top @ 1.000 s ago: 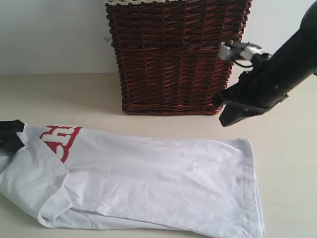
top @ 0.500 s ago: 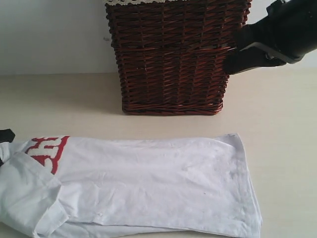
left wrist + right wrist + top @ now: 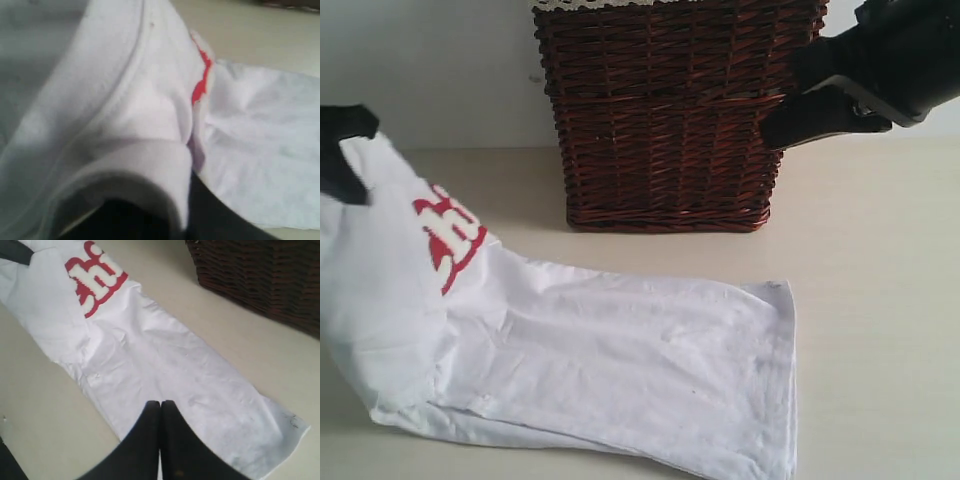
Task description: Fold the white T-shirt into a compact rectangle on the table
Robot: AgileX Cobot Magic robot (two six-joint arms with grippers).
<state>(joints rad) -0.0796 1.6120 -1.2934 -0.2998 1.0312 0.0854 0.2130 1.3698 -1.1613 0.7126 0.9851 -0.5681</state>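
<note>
The white T-shirt (image 3: 620,370) lies lengthwise on the worktop (image 3: 880,300) in front of the dark wicker basket (image 3: 670,120). Its printed end is held up off the surface, out past the basket's side where the left arm works. The left gripper (image 3: 342,152) is clamped on the cloth at that raised end. In the left wrist view the fabric drapes thickly over one black finger. The right gripper (image 3: 160,410) is closed on nothing, its fingers pressed together, and hangs in the air by the basket's upper corner on the other side.

The main risk, as I judge it, is the single pinch. Only one end is held, so the hem end in front of the basket lies free. If the raised end is carried over, the loose body may drag, bunch or land skewed, leaving a crooked fold. The bundled cloth could also slip from the jaws. The right arm sits close to the wicker and could nudge the basket.

The red-outlined lettering (image 3: 95,277) shows only partly. "hi" reads clearly, and the letter before it is creased. No brand label can be made out.
</note>
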